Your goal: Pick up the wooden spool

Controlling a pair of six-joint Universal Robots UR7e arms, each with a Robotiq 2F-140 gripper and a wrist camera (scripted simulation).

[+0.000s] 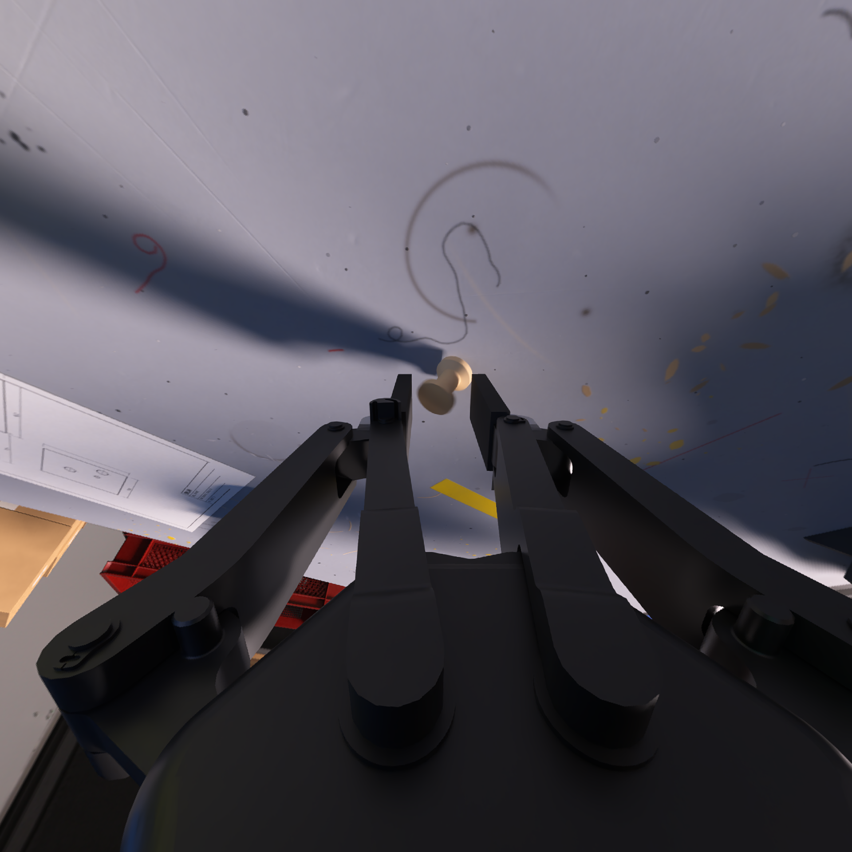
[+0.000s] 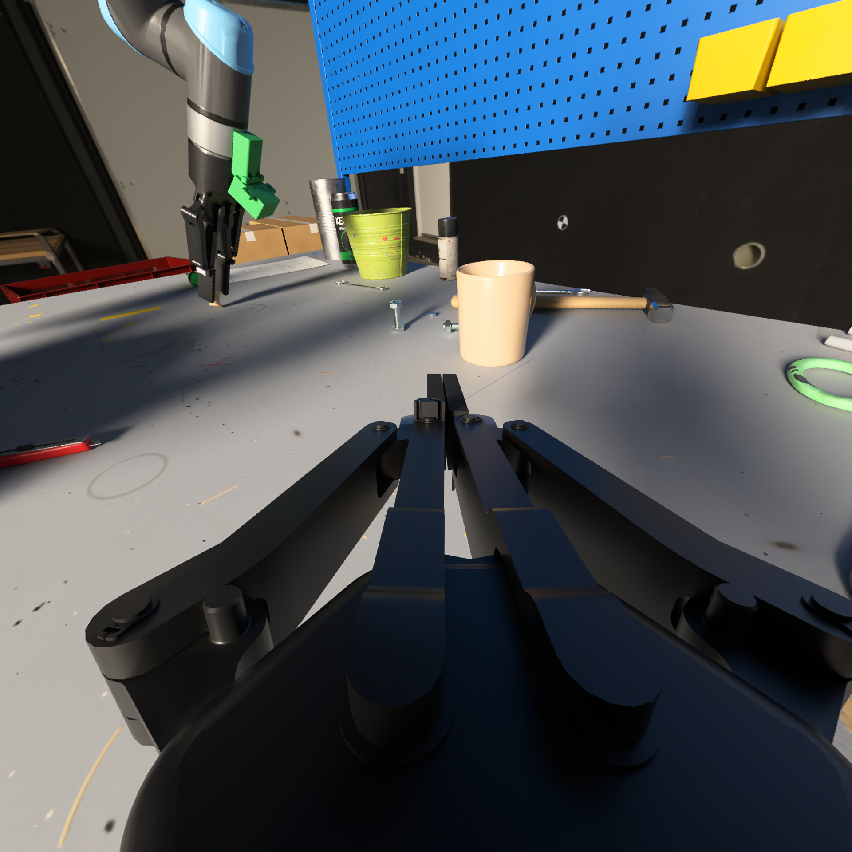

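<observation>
The wooden spool (image 1: pixel 443 386) is small and pale, tilted between the fingertips of my left gripper (image 1: pixel 440 385), which is open around it on the grey table (image 1: pixel 599 138). In the right wrist view the left gripper (image 2: pixel 213 292) points straight down at the far left, and the spool's end (image 2: pixel 215 303) sticks out below the fingertips at the tabletop. My right gripper (image 2: pixel 441 382) is shut and empty, low over the middle of the table, pointing towards a beige mug (image 2: pixel 493 313).
Behind the mug lie a hammer (image 2: pixel 599 303), bolts (image 2: pixel 396 316), a green bucket (image 2: pixel 378 242) and cans. A green ring (image 2: pixel 816 382) is at the right, a red tool (image 2: pixel 46 449) at the left. A paper sheet (image 1: pixel 115 461) and red tray (image 2: pixel 92 276) lie near the left gripper.
</observation>
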